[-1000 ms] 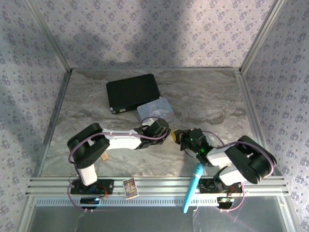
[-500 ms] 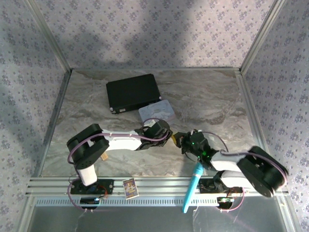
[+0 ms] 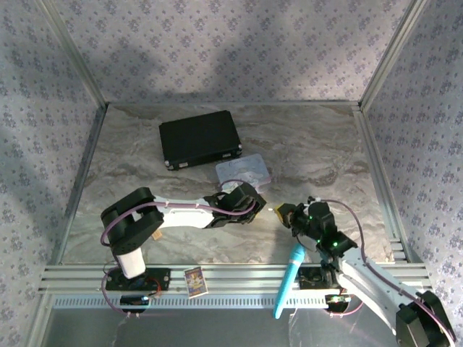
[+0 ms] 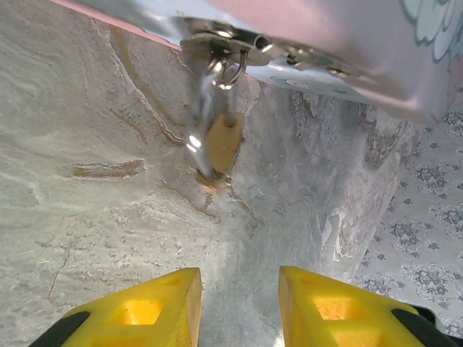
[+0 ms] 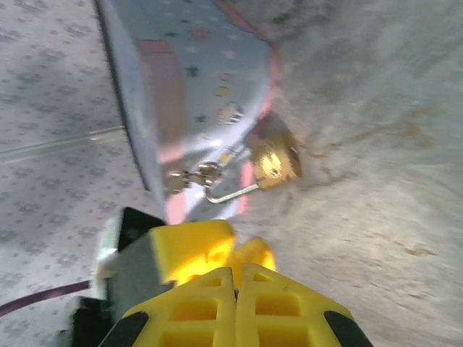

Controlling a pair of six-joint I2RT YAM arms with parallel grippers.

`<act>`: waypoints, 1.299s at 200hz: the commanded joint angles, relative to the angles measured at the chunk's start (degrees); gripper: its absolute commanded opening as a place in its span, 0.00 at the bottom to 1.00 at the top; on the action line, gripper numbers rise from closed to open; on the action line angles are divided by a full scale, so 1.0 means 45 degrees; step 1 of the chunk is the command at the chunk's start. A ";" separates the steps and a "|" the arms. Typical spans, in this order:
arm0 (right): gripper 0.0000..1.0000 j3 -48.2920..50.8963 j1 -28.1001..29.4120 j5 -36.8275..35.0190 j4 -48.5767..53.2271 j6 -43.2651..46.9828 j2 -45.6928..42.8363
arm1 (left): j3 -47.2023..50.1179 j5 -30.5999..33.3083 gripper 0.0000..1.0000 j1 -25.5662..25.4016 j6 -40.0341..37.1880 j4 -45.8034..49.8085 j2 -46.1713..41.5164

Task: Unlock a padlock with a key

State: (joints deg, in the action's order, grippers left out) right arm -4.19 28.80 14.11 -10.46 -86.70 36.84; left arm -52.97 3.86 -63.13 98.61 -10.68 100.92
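The brass padlock point(image 4: 221, 142) hangs by its thin silver shackle point(image 5: 230, 194) from the clasp of the pastel tin point(image 3: 242, 172). In the right wrist view the padlock point(image 5: 275, 163) rests against the marble beside the tin. My left gripper point(image 4: 239, 307) is open just short of the padlock, with nothing between its yellow fingers. My right gripper point(image 5: 236, 280) is shut, drawn back to the right of the padlock point(image 3: 283, 213). A tiny pale sliver, the key point(image 3: 276, 210), pokes from its fingertips in the top view. In the right wrist view the key is hidden.
A black case point(image 3: 199, 139) lies behind the tin. A teal tool point(image 3: 289, 278) and a small card point(image 3: 194, 280) sit on the front rail. A tan block point(image 3: 155, 235) is by the left arm's base. Metal frame posts and papered walls enclose the marble table point(image 3: 325, 152).
My right gripper has pulled away to the right from the padlock, its arm stretching out low. The tin and my left gripper have shifted slightly right.
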 commanded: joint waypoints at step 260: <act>0.46 -0.3129 0.1409 0.1755 -0.1452 0.2877 0.3783 | 0.1107 0.0878 0.00 -0.0143 -0.0891 -0.0378 -0.2647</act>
State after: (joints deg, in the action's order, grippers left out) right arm -14.79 35.51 18.87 -15.20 -77.93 52.64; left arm -46.15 6.92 -63.51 101.25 -16.01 92.09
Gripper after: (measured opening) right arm 0.189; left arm 0.047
